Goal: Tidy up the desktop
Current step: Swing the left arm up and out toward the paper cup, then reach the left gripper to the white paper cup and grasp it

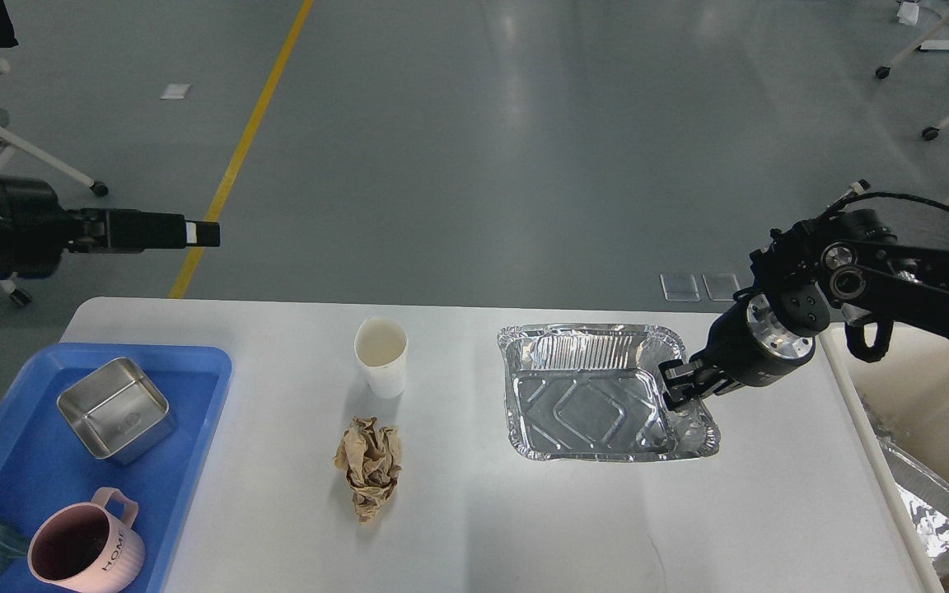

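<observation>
Right gripper [683, 387] is sitting at the right rim of the foil tray [598, 391], its fingers looking pinched on that thin edge — though from this angle it is hard to be sure the foil is truly between them. Left gripper [198, 234] is hanging out past the desktop's far left corner, over the floor, holding nothing; it is seen edge-on, so whether its fingers are spread or pressed together cannot be told.

The desktop [771, 511] is carrying the loose items. The foil tray is at the right gripper, right of centre, the paper cup [381, 356] is standing upright at the middle, and the crumpled paper [369, 465] is lying just in front of the cup, apart from it. At the left, the blue tray [21, 461] is holding a steel tin [116, 409], a pink mug [87, 548] and a darker mug at the very edge. Off the right side a bin [919, 412] is showing another foil piece inside.

The foil tray is looking empty, so it is probably very light, but soft — a one-edge pinch may bend the rim. Gripping on the rolled lip near a corner seems the stiffest spot. The cup would likely crush under a hard squeeze; the paper ball is forgiving anywhere.
</observation>
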You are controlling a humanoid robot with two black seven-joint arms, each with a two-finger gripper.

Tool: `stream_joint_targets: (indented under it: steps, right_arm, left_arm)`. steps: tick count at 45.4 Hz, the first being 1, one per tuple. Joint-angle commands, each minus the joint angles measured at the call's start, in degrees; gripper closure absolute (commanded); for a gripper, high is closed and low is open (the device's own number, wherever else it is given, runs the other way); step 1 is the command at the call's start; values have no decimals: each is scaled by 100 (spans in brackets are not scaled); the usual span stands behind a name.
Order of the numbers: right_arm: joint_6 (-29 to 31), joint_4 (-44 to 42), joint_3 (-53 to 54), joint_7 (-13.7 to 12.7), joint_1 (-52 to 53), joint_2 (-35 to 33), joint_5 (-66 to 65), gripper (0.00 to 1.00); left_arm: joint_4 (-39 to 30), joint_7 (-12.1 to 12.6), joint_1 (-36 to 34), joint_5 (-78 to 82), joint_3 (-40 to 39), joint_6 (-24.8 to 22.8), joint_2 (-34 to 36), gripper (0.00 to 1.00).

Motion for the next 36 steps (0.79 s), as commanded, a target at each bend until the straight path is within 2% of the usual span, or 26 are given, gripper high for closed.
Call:
stream_joint_targets:
  steps: [1, 14, 23, 36]
  right_arm:
    - [0, -42, 3, 0, -46, 18, -24, 100]
    - [0, -95, 12, 0, -178, 18, -32, 100]
    - [0, -104, 12, 0, -213, 18, -32, 100]
    - [0, -104, 12, 0, -248, 18, -32, 100]
  left_arm:
    - [742, 19, -476, 422, 738, 88, -747, 7]
    - [2192, 37, -1153, 1090, 2144, 729, -2110, 12]
    - [3238, 37, -1417, 1020, 3358, 1415, -2927, 17]
    - [4197, 98, -1487, 994, 3719, 1933, -3763, 17]
